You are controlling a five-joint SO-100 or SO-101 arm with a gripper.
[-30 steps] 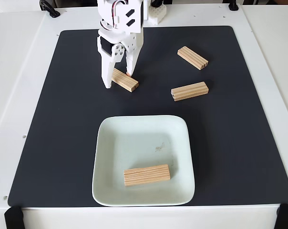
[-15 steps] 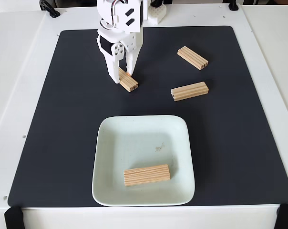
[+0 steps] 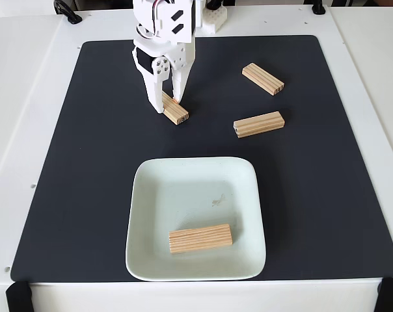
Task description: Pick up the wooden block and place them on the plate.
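Observation:
In the fixed view my white gripper (image 3: pixel 166 104) reaches down from the top onto a wooden block (image 3: pixel 175 112) on the black mat, its two fingers closed against the block's sides. Two more wooden blocks lie to the right, one (image 3: pixel 262 78) farther back and one (image 3: pixel 259 123) nearer. The pale mint plate (image 3: pixel 151 195) sits in front of the gripper, near the mat's front edge, with another wooden block (image 3: pixel 200 238) lying flat in its front part.
The black mat (image 3: pixel 326 195) covers most of the white table (image 3: pixel 21 97). The arm's base stands at the top centre. Black clamps sit at the front corners (image 3: pixel 17 296).
The left finger has swung in to the right and closed on the block, which has shifted slightly; the arm itself has hardly moved.

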